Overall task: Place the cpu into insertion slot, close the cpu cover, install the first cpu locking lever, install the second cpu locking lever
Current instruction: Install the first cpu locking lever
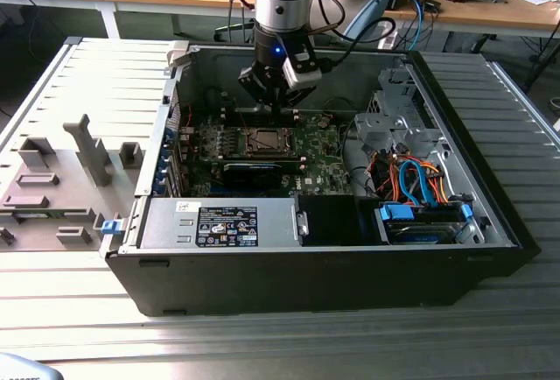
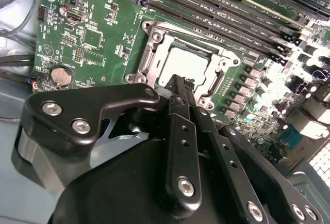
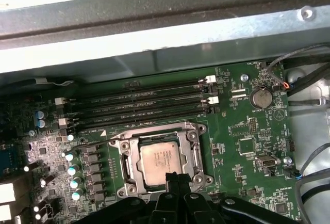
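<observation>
Nothing legible: printed label on the silver power supply, faint marks on the cpu, white markings on the green board.

Silver-grey cpu, green circuit board (dotted silver), black tool

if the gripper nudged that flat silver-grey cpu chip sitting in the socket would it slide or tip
The flat square silver-grey cpu chip probably would not tip: it lies low and flat. Sliding seems unlikely, since the silver metal socket frame rims it on all sides. Its smooth metal top looks slippery to the black gripper closed just above its edge.
</observation>
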You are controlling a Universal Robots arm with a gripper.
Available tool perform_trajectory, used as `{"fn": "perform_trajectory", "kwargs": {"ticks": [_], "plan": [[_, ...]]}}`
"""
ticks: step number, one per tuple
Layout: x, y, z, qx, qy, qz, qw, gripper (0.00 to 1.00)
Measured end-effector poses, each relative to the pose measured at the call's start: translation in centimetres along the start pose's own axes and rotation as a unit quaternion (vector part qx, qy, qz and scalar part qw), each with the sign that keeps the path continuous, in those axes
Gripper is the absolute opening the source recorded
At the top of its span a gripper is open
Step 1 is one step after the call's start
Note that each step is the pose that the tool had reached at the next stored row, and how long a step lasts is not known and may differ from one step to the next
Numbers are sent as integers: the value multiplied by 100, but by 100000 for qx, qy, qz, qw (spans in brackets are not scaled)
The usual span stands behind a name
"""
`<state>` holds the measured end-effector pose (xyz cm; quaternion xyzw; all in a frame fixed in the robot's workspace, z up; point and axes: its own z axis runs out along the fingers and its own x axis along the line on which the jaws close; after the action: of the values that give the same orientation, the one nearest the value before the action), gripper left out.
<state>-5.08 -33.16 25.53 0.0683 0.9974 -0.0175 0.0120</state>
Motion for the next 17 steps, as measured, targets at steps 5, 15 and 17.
{"fn": "perform_trajectory", "kwargs": {"ticks": [5,15,17], "plan": [[0,-2,0,-25,-30,-896,99996,11],[-1,-5,0,-68,-87,-2596,99966,11],[-1,-6,0,-81,-101,-3018,99954,11]]}}
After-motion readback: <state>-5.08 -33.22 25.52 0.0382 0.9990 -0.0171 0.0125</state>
